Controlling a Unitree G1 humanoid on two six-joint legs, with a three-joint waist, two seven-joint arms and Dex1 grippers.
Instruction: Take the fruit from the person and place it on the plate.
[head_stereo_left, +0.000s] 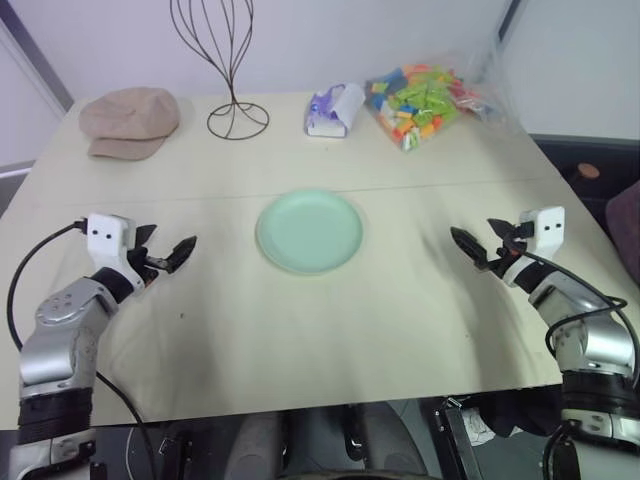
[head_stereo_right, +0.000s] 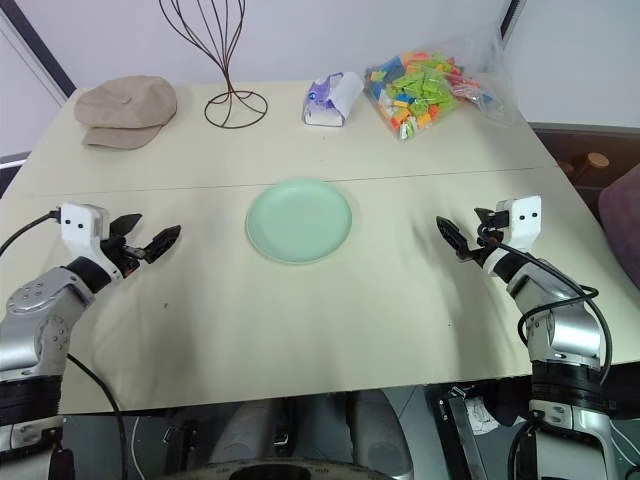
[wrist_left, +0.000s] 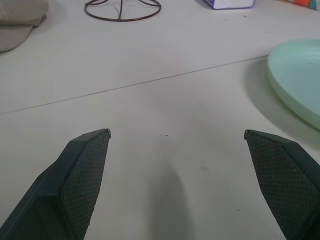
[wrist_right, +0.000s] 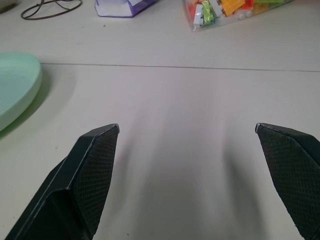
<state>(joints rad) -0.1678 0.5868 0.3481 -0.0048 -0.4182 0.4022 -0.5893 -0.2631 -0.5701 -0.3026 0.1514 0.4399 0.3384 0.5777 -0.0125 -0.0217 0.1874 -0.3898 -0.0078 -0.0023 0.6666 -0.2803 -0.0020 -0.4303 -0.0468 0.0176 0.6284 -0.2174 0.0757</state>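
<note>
Fruit and person have yet to arrive; we wait with left gripper (head_stereo_left: 172, 256) and right gripper (head_stereo_left: 480, 245) spread wide, empty, flanking the mint-green plate (head_stereo_left: 309, 231) at mid-table (head_stereo_left: 300, 340). We expect something round, smooth, slippery: clasp across its middle, gently.

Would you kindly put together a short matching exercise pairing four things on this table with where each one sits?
Column A:
1. plate
2. tan cap
3. bag of coloured blocks
4. wire stand

Column B:
a. far edge, on the robot's right
b. middle of the table, between the two arms
c. far corner, on the robot's left
d. far edge, between the cap and the tissue pack

Pairs: 1-b, 2-c, 3-a, 4-d
</note>
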